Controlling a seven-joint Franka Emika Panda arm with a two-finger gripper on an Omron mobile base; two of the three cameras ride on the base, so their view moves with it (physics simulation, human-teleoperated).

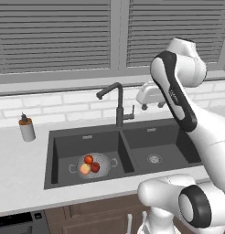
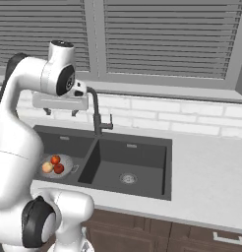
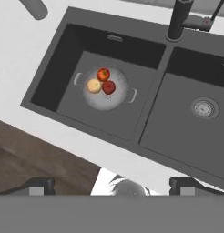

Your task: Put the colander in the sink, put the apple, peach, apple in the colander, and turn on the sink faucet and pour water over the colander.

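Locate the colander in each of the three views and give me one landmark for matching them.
Left base view: the colander sits in the sink's left basin, lower centre-left of the picture.
Right base view: the colander is at the left edge, partly behind the white arm, in the left basin.
Hand view: the colander is upper centre-left, in the left basin.
Shared landmark: the dark faucet behind the divider between the two basins.

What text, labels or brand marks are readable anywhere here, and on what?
None are readable.
Robot forearm: a faint dark mark along it, too blurred to read.
Soap dispenser, sink faucet, sink, colander: no lettering seen.
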